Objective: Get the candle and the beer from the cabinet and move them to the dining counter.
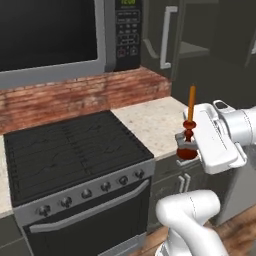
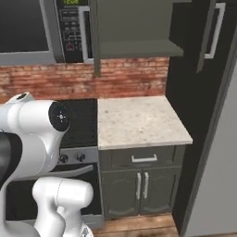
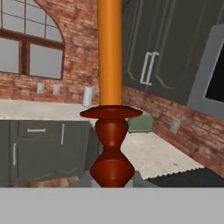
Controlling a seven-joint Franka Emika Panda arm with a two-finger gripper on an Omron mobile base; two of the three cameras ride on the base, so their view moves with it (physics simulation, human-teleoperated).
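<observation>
The candle (image 1: pixel 191 104), a thin orange taper on a dark red flared holder, stands upright in my gripper (image 1: pixel 185 144), which is shut on the holder. It hangs in the air just off the front left corner of the small beige counter. In the hand view the candle (image 3: pixel 109 57) rises close up through the middle of the picture. The cabinet (image 1: pixel 192 47) stands open above the counter, and the shelf in the cabinet (image 2: pixel 134 48) is bare. The beer and the dining counter are out of view.
A black stove (image 1: pixel 75 145) with a microwave (image 1: pixel 50 35) above it sits left of the small beige counter slab (image 2: pixel 139 121). Below the slab are a drawer and two low doors (image 2: pixel 141 183). A tall grey refrigerator (image 2: pixel 217 162) stands at the right.
</observation>
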